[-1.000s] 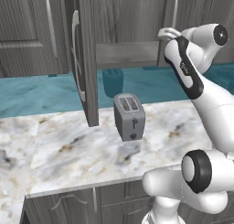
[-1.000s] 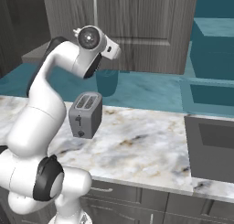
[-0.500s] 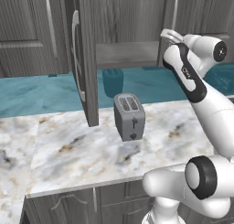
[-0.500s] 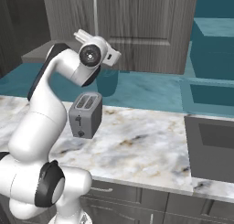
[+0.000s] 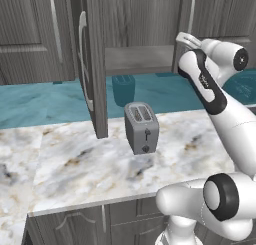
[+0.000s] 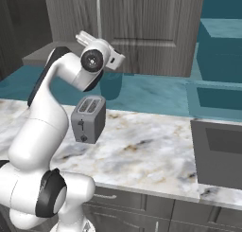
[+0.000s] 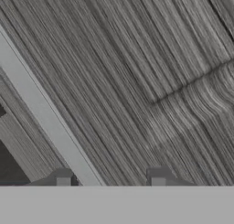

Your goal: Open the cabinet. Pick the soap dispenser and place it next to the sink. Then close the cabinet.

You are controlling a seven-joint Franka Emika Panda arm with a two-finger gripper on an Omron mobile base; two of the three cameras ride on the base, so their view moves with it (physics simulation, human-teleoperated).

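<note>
1. A white-and-brown marble desk [image 5: 75, 169] runs under dark grey wall cupboards, carrying one grey two-slot toaster [image 5: 141, 127].
2. The cabinet [image 5: 135, 29] has two doors: the left door [image 5: 94, 64] swung open, the right door [image 6: 151, 27] shut.
3. One sink [image 6: 220, 153] sits at the desk's right end.
4. The pincer [image 7: 110, 181] straddles the right door's one silver bar handle [image 7: 45, 118], its two fingertips [image 7: 157, 177] apart; whether it is gripping cannot be told.
</note>
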